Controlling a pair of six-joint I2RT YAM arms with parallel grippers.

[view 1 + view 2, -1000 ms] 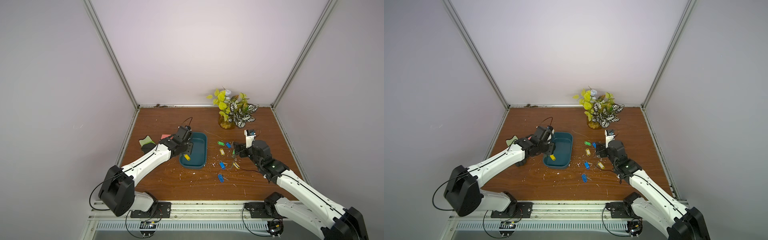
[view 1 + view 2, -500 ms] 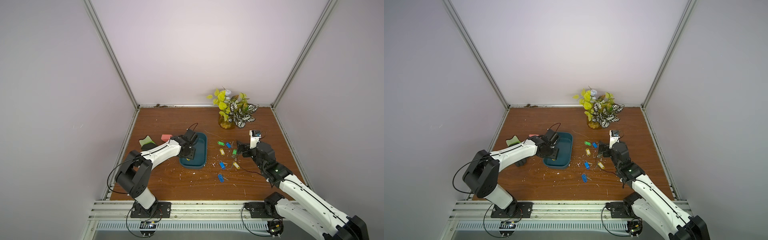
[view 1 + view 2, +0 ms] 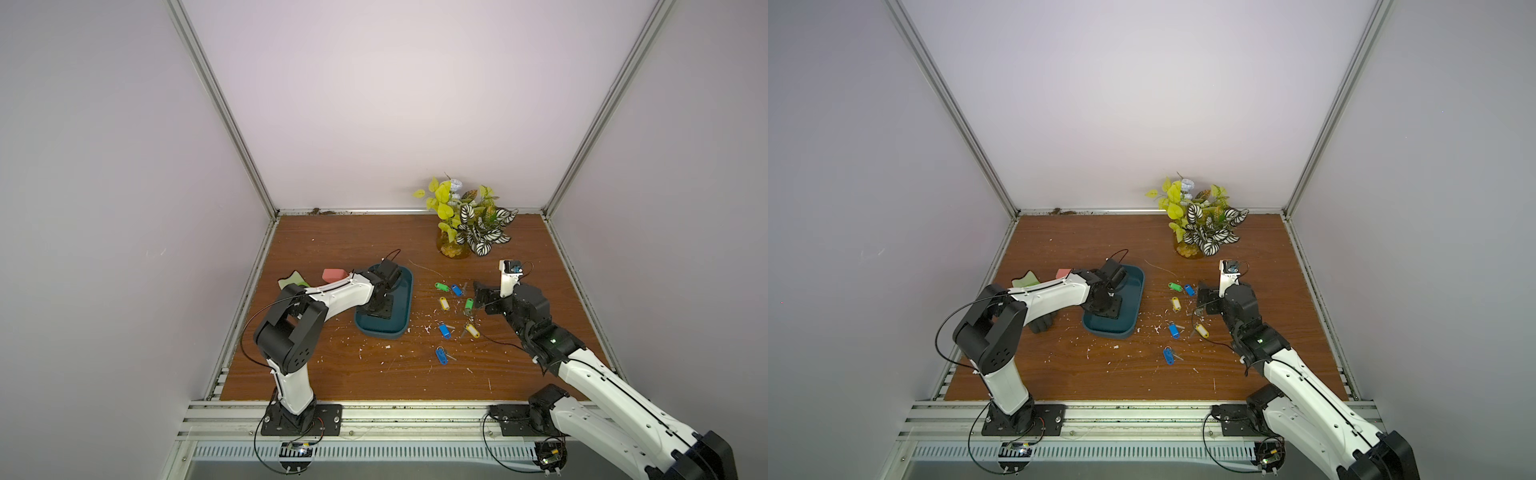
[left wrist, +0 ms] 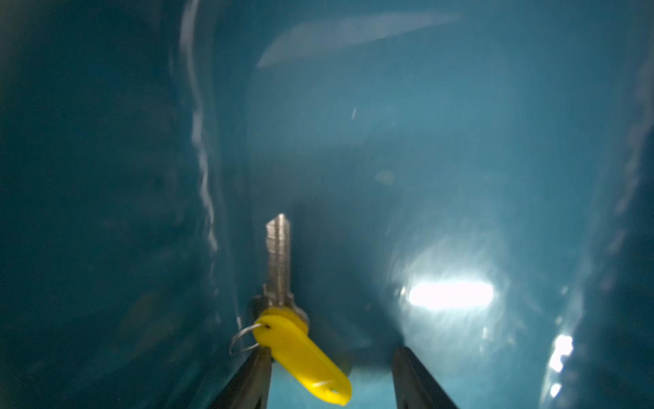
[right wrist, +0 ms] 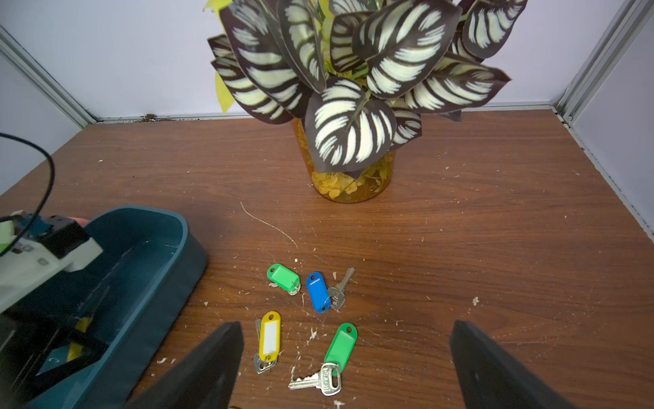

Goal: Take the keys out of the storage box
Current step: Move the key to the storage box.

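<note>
I see my left tool (image 4: 331,350) part-open inside the glossy teal storage box (image 4: 424,141), one finger (image 4: 254,375) touching the smooth yellow oblong tag (image 4: 300,357) of a silver key (image 4: 278,258); right tool (image 5: 345,327) wide open, empty.

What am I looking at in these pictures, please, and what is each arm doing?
Two white robot arms stand at a wooden table, each ending in a two-fingered gripper. Both top views look down from separate overhead cameras; the other two come from cameras on the wrists. Seven tagged keys lie loose on the table, near a potted plant. The left gripper sits inside the teal storage box, open, with a yellow-tagged key right by one finger, not clamped. The right gripper hovers open by the loose keys, holding nothing.
</note>
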